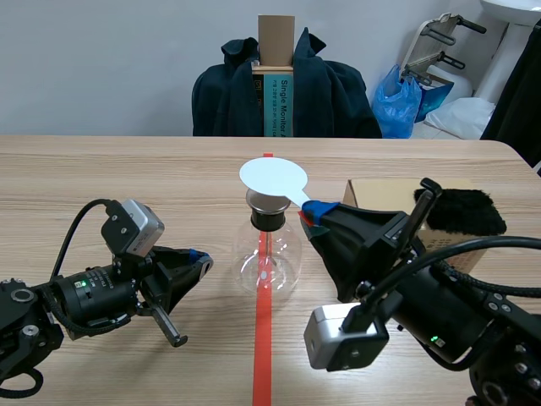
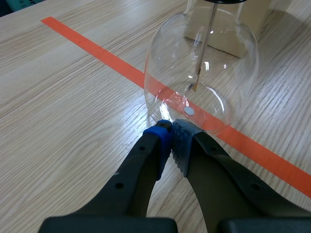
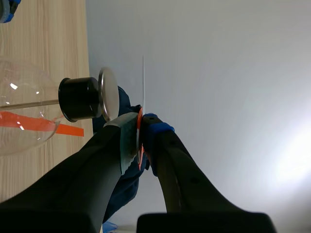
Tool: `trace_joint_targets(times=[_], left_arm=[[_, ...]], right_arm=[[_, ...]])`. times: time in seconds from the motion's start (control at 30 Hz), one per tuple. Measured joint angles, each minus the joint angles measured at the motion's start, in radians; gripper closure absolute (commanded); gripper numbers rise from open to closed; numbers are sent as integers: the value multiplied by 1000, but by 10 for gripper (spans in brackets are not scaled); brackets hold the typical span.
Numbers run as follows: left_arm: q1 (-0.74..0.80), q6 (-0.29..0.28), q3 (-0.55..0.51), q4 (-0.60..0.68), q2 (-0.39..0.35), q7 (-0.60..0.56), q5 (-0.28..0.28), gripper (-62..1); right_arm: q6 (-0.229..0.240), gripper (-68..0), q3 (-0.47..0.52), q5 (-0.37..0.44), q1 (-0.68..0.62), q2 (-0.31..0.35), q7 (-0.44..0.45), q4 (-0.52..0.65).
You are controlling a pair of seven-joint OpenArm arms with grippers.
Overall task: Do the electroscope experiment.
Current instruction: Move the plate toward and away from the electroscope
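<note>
At middle right of the scene, the right arm hides much of the cardboard box, while the left wrist view cuts off the glass flask at its neck.

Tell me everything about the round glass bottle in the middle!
The glass flask is clear and round-bellied, standing upright on the tape line. A black stopper plugs its neck, with a grey metal plate on top. A thin rod hangs inside, ending in a small strip. The left gripper, shut, hovers to the left of the flask; the right gripper holds a white disc above the plate.
</note>
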Motion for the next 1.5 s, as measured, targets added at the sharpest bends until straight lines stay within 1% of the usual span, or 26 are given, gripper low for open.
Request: trace_joint_targets(times=[0.1,0.63,0.8,1.1,1.3,1.5], left_arm=[[0,0,0,0,0,0,0,-28],[0,0,0,0,0,0,0,-28],[0,0,0,0,0,0,0,-28],[0,0,0,0,0,0,0,-28],[0,0,0,0,0,0,0,-28],[0,0,0,0,0,0,0,-28]], right_arm=[[39,-8,0,-19,0,0,0,0],[40,-8,0,-19,-3,0,-9,0],[40,-8,0,-19,-3,0,-54,0],[40,-8,0,-18,-3,0,-222,0],[40,-8,0,-18,-3,0,-303,0],[40,-8,0,-18,-3,0,-365,0]])
